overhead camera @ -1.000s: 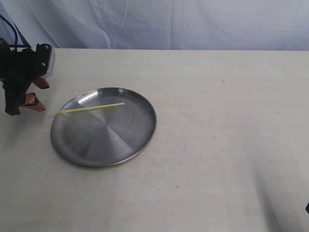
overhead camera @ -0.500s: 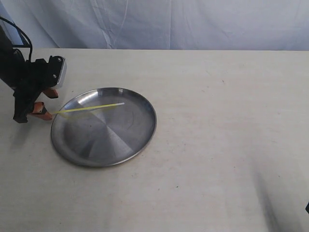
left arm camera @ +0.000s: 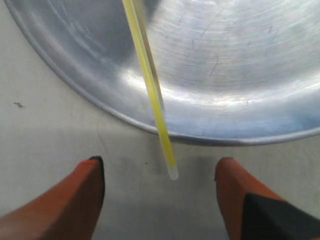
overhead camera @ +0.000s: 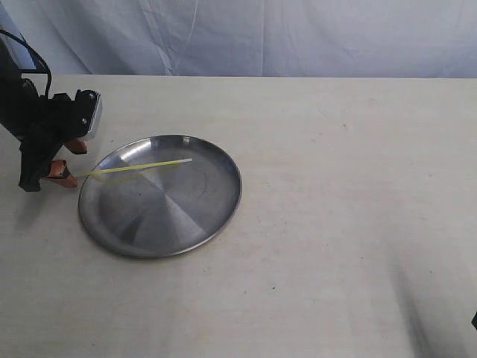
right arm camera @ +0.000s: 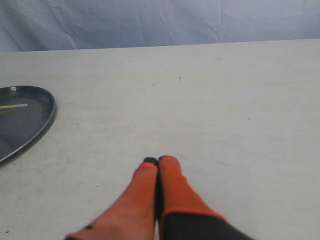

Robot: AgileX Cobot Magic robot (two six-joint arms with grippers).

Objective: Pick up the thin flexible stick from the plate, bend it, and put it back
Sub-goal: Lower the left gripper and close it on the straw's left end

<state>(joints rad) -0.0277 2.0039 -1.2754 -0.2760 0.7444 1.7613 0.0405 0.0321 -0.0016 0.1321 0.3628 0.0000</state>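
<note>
The thin neon yellow-green stick lies across the far part of the silver plate, its left end poking past the rim over the table. My left gripper stands open just left of that end. In the left wrist view the stick runs over the plate's rim and its pale tip hangs between my orange fingers, touching neither; the left gripper is part open. My right gripper is shut on nothing, high over bare table, far from the plate; it is out of the exterior view.
A pale table carries only the plate. A blue-grey cloth backdrop hangs behind the far edge. The left arm's black body sits at the left edge of the exterior view.
The left gripper has moved right toward the plate, bringing its open fingers around the stick's overhanging end. In the last half second it has barely shifted. The stick and plate have not moved.
</note>
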